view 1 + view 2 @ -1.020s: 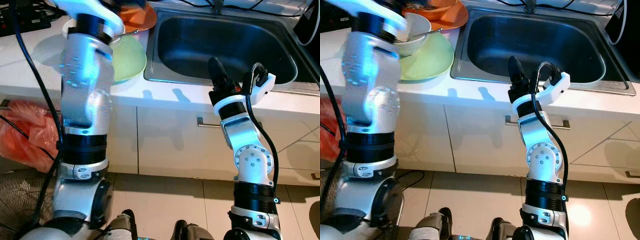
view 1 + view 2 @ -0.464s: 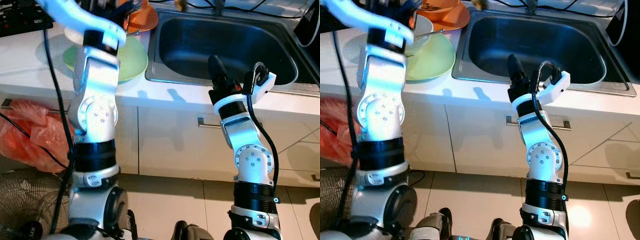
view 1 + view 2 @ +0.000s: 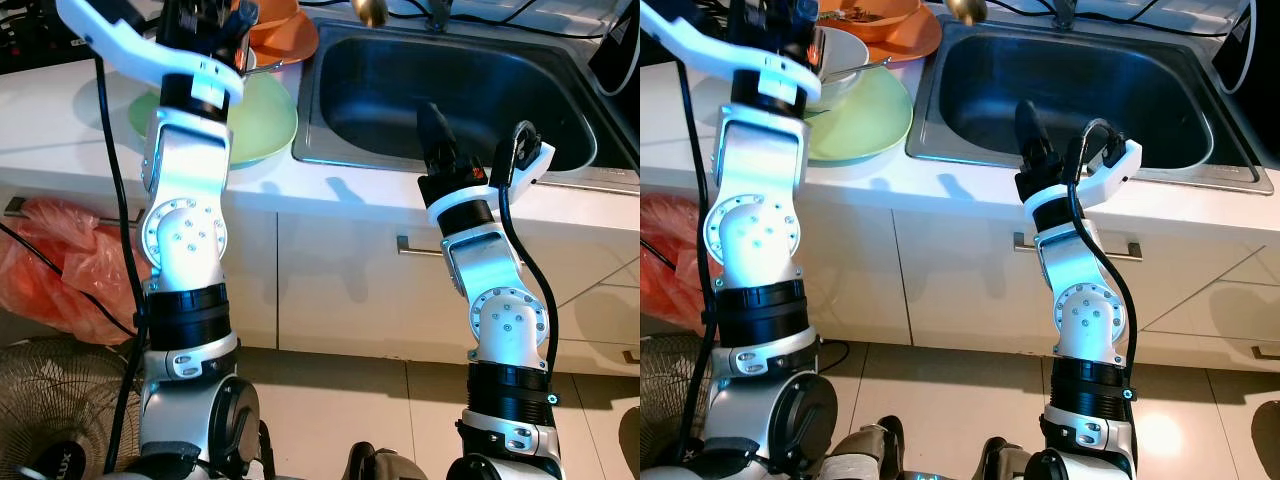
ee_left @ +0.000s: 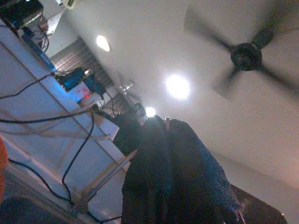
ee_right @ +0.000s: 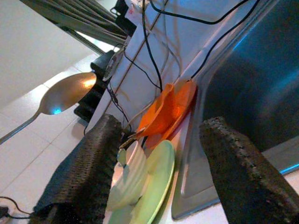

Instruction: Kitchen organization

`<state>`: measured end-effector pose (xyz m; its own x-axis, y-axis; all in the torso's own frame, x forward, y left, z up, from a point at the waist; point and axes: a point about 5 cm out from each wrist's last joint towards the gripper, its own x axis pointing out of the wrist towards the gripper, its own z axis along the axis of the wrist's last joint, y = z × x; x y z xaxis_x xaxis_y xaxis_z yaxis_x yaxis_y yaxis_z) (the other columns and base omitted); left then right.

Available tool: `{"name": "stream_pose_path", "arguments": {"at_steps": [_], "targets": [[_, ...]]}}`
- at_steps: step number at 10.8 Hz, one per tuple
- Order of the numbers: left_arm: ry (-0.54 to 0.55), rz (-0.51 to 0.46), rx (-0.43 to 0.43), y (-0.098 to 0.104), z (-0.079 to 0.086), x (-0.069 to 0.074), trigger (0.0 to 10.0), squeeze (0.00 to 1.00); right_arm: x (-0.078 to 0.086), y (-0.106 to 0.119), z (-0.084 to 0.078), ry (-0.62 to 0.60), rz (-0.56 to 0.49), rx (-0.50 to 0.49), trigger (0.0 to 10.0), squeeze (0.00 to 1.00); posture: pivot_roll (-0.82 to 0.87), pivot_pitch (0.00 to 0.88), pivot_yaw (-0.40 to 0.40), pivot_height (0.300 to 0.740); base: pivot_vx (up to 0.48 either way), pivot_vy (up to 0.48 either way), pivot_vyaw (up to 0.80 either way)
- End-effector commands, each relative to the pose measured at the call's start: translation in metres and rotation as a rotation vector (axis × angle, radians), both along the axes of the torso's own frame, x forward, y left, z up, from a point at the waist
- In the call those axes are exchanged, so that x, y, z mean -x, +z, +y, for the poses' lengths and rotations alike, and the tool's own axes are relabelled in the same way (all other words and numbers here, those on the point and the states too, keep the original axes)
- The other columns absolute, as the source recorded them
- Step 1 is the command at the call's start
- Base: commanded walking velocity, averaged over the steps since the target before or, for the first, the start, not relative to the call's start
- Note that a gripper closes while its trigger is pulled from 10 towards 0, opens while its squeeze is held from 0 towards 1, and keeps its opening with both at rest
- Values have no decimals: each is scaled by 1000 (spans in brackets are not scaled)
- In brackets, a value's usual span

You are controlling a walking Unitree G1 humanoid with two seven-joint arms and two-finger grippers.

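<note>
The left gripper [image 4: 175,154], fingers closed on a spoon [image 5: 65,95], has lowered; right gripper [image 5: 159,182] fingers spread.

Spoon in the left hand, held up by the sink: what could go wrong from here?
1. The left hand seems to pinch the spoon far back on its handle, the bowl end out over the sink corner; it could twist loose and drop.
2. The left arm is over the green plate and white bowl near the counter edge; lowering could knock them.
3. The open right hand stands at the sink's front rim and may clip it.
</note>
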<state>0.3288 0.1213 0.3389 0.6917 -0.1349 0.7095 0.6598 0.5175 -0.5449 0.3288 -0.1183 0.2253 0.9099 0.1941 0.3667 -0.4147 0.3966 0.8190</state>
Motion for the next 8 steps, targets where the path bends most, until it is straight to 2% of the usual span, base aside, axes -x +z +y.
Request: {"name": "stream_pose_path", "arguments": {"at_steps": [1,3,6,7,8], "targets": [[-28,-9,11,0,-2,2,10000,0,2,9,2,0,-32,-45,10000,1000,93,152,-71,740,0,0,0],[-66,26,37,-9,-4,-1,10000,0,2,11,0,1,-40,-92,10000,1000,87,154,-70,740,0,0,0],[-116,27,42,-10,-12,2,10000,0,2,14,-1,4,-48,-126,10000,1000,90,154,-70,740,0,0,0],[-140,30,43,-11,-18,5,10000,0,4,16,1,17,-59,-129,10000,925,90,156,-69,740,0,0,0],[-141,33,42,-12,-19,5,10000,0,4,16,1,20,-62,-133,10000,0,91,156,-70,740,0,0,0]]}}
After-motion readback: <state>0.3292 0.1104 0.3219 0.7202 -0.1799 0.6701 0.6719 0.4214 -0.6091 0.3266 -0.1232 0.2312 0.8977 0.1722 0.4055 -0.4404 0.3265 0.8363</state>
